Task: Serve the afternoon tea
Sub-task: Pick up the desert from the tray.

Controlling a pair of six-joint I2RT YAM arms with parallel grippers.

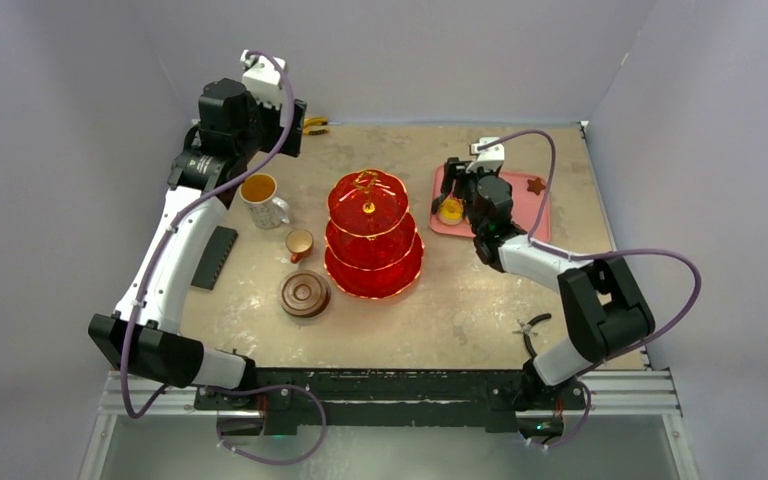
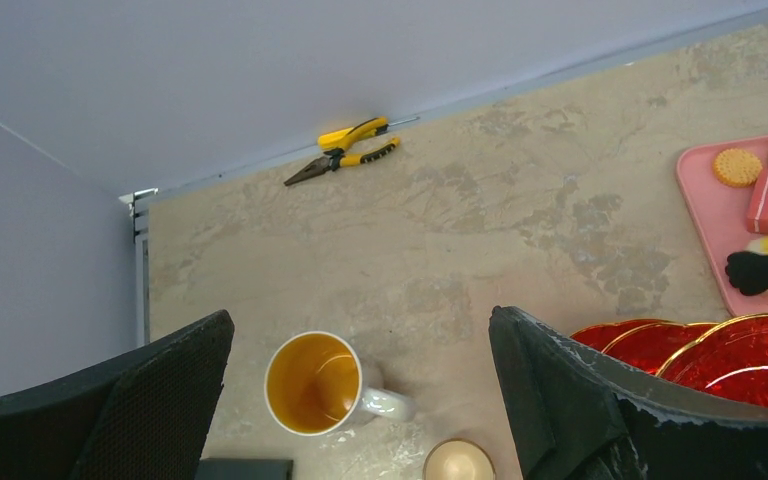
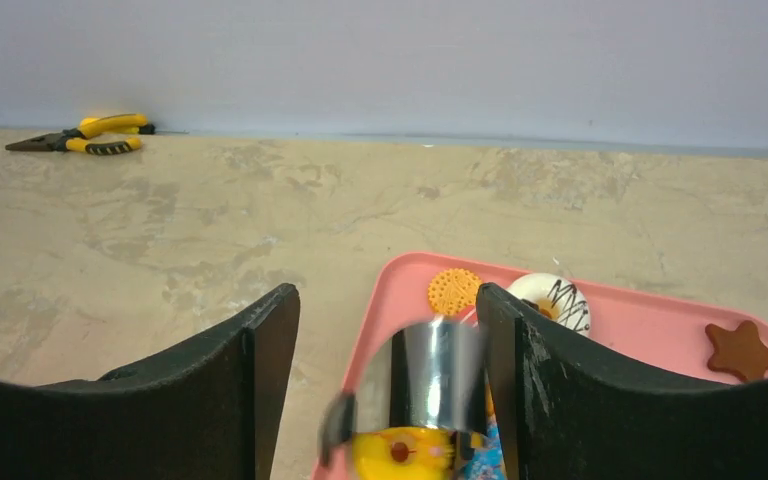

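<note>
1. The left gripper [image 2: 362,330] hangs wide open and empty above the white mug [image 2: 315,383]. The mug, amber inside, stands on the counter [image 1: 460,300] to the left of the red stand [image 1: 372,235].
2. The right gripper [image 3: 385,295] sits low over the pink tray [image 3: 640,320]. Its jaws are apart around blurred silver tongs over a yellow pastry [image 3: 430,385]. Tray shows between one finger and the pastry, so I judge it not clamped in the tongs.
3. A biscuit [image 3: 454,290], a doughnut [image 3: 552,300] and a star [image 3: 743,350] lie on the tray, well apart from the stand. No pastry shows on its tiers.
4. The pastries look light and small, so pinch them gently across the sides; the round ones may slip.
5. The mug looks heavier and glazed, so keep it upright. The stand seems stiff but brittle, and its gold handle is the place to hold it.
</note>
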